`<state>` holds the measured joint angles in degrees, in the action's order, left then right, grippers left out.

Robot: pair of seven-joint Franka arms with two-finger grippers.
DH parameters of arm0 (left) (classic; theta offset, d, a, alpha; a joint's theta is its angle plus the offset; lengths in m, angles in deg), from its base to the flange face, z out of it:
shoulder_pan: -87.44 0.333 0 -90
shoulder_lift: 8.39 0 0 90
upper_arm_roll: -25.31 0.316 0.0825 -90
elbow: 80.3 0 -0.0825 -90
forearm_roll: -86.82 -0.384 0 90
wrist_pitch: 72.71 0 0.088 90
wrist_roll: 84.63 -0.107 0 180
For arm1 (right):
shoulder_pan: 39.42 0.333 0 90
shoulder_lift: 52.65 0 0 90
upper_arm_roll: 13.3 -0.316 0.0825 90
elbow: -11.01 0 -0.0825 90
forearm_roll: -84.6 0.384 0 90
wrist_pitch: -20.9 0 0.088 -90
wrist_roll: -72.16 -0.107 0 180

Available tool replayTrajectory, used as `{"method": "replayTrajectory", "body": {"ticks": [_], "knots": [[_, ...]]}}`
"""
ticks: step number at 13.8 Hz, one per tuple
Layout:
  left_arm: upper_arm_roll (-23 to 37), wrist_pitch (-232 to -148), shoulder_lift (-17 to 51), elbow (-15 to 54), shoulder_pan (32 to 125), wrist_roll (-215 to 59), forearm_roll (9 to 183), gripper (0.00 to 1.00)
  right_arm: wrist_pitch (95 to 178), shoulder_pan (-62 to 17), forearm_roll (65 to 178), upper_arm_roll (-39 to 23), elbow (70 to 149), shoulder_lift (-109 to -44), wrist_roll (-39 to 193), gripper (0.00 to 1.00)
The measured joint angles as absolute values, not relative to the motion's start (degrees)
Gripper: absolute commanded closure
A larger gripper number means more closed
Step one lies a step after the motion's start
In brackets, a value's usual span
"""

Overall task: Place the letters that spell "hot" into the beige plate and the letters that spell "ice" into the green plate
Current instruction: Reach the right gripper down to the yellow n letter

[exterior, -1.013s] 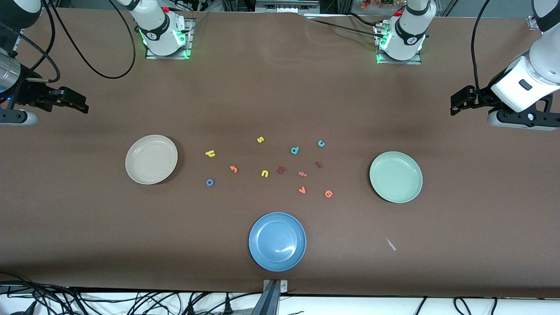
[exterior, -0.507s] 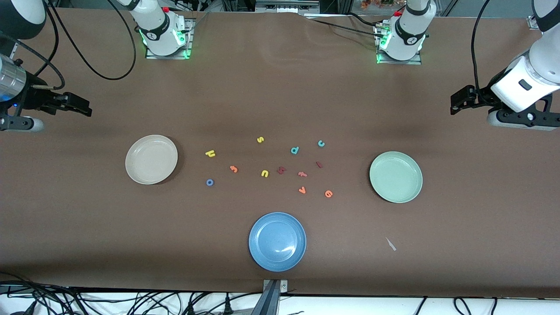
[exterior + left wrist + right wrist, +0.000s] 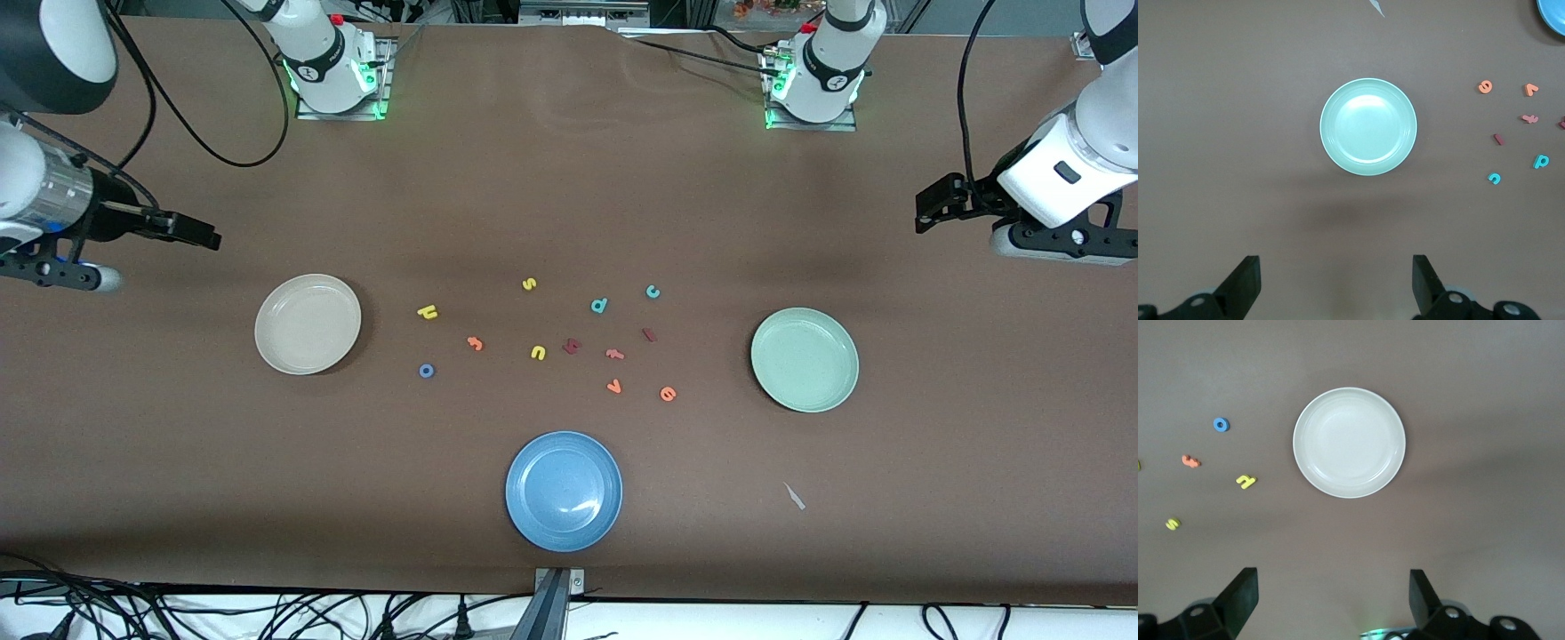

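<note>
Both jaws gape wide, empty: right gripper (image 3: 206,238) hangs at ten o'clock of the beige plate (image 3: 308,324), left gripper (image 3: 926,213) at two o'clock of the green plate (image 3: 805,359).

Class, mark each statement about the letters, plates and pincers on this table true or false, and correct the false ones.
1. The beige plate holds no letters. True.
2. The blue "o" lies in the blue plate. False: it lies on the table, near the beige plate.
3. The teal "c" is farther from the front camera than the orange "e". True.
4. The left pincer grips a letter. False: it is open and empty.
</note>
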<state>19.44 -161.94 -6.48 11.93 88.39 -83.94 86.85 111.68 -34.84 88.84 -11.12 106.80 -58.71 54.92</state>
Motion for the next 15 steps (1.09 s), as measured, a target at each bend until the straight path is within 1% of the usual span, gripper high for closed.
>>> {"method": "replayTrajectory", "body": {"ticks": [2,4,9,15], "knots": [[19.4,-161.9,-6.5,11.9,88.4,-83.9,86.9,0.00,112.8,-31.8,88.9,-11.4,107.0,-60.1,44.8,0.00],[19.4,-161.9,-6.5,11.9,88.4,-83.9,86.9,0.00,115.8,-28.6,89.0,-11.6,107.5,-62.1,34.5,0.00],[19.4,-161.9,-6.5,11.9,88.4,-83.9,86.9,0.00,128.6,-22.1,91.6,-11.8,112.1,-64.9,11.4,0.00],[19.4,-161.8,-6.5,11.9,88.4,-83.9,86.9,0.00,140.0,-15.2,92.2,-11.8,116.9,-69.1,-9.4,0.00]]}}
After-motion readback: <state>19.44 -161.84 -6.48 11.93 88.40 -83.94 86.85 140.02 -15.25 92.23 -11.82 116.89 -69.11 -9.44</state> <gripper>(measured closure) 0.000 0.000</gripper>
